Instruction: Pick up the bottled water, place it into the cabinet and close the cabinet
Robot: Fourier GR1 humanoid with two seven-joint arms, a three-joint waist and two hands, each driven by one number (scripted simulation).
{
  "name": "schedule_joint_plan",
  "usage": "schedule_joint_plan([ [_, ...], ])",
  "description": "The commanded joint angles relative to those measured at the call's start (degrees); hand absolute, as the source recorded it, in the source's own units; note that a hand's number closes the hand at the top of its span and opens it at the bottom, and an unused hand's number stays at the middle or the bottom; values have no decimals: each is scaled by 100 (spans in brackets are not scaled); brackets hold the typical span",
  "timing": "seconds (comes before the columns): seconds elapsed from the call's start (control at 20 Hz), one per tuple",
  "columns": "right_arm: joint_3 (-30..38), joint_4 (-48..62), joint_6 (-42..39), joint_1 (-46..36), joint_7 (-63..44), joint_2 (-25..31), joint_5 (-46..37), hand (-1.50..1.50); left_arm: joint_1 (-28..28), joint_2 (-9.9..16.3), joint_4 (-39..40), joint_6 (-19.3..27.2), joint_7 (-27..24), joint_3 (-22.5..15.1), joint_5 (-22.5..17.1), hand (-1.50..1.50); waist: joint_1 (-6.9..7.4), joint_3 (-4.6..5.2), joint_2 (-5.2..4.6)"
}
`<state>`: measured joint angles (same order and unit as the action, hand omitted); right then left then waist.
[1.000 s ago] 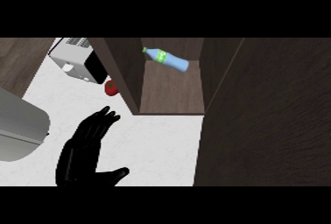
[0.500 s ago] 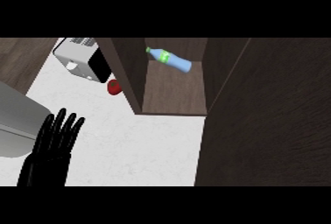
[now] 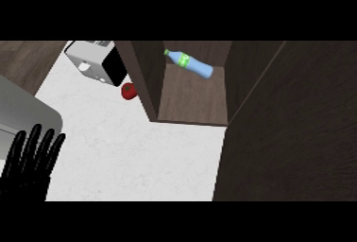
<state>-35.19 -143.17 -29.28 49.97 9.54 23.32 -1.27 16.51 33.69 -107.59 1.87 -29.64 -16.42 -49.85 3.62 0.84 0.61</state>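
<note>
One bottled water (image 3: 191, 64) (lying) inside cabinet (image 3: 192, 99).

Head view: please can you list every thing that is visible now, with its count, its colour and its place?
bottled water: one, blue with a green label and green cap, lying on the shelf inside the cabinet, near the back.
cabinet: one, dark brown wood, top middle of the view, open.
cabinet door: one, dark brown wood, filling the right side of the view.
toaster: one, white and black, on the counter at top left.
red fruit or vegetable: one, red, on the counter beside the cabinet's left wall; I cannot tell what it is.
counter: one, white and speckled.
large rounded object: one, grey, left edge.
left hand: one, black, lower left, open with straight fingers, holding nothing.
</note>
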Motion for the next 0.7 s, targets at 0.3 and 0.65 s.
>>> schedule_joint_plan([
  [0.3, -1353, -294, -60, -729, -832, -269, -160, 150, 447, 559, -184, -767, 17, 403, -311, -150, 493, 9, -122],
  [0.65, -1131, -166, -36, -1260, -1148, -217, 4, 150, 399, 706, -183, -1100, -2, 543, -400, -150, 708, 24, -244],
])
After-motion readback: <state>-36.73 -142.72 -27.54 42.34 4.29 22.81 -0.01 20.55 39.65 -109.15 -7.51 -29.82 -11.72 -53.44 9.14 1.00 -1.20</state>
